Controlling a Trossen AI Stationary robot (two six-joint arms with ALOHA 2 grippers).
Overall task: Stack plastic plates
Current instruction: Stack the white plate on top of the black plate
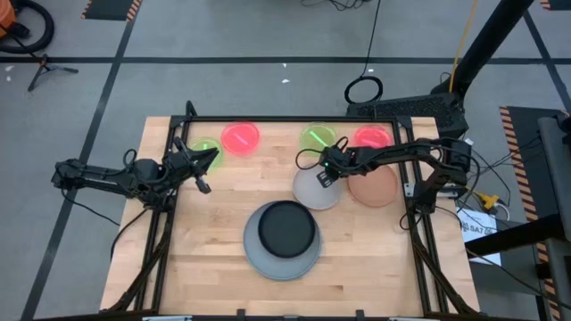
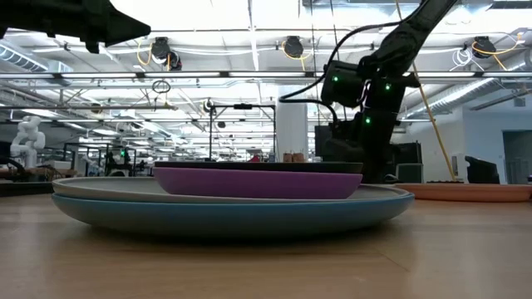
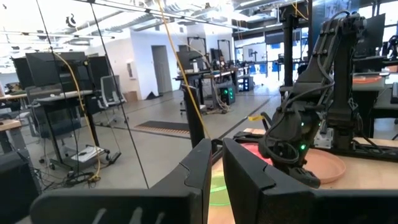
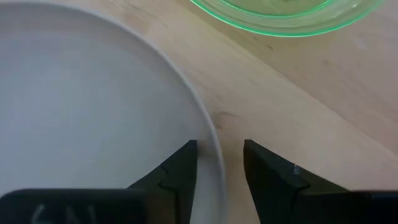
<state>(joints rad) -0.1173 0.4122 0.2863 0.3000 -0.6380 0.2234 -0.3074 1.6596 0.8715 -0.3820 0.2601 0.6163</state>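
Smooth round white plate [image 4: 93, 106] lain on pale wood-grain table [image 4: 323, 124], its thin rim straddled by right gripper [image 4: 219, 163] with fingers apart, glossy green plate [image 4: 286, 15] just beyond, left gripper [image 1: 202, 166] raised at far left, fingers nearly together, black plate [image 1: 287, 227] stacked centre-near on grey plate [image 1: 254, 251].

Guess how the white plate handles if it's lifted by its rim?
White plate looks thin and rigid, so probably light. Right gripper straddles its edge; a one-sided pinch may let it droop. The glossy surface could slip.
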